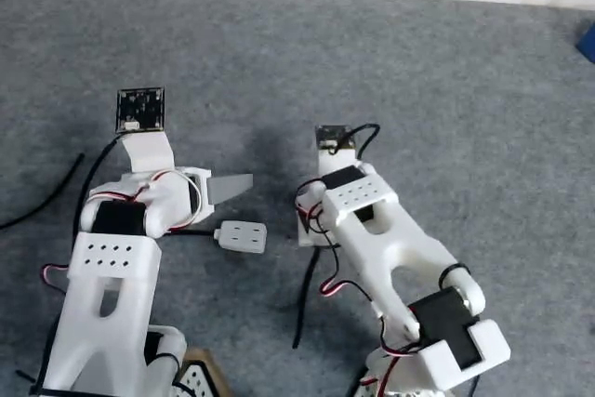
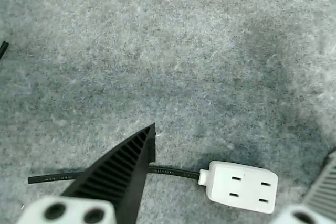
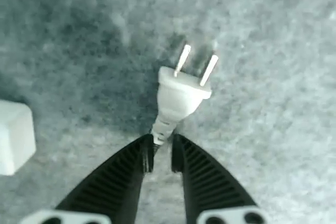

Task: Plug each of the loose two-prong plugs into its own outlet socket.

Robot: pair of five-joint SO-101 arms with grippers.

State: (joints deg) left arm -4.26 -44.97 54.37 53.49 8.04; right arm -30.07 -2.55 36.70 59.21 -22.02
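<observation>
The plug (image 3: 181, 93) is clamped at its neck by the right gripper (image 3: 161, 142), prongs left free ahead — presumably for insertion. The outlet block (image 2: 239, 186) is framed between the parted fingers of the left gripper (image 2: 241, 145) — likely to be steadied.

The grey, felt-like worktop (image 1: 446, 72) carries a white outlet block (image 1: 244, 236) lying flat with its slots facing up. Its black cord (image 2: 173, 171) trails across the felt. Another black cable (image 1: 46, 197) lies toward the left edge.
</observation>
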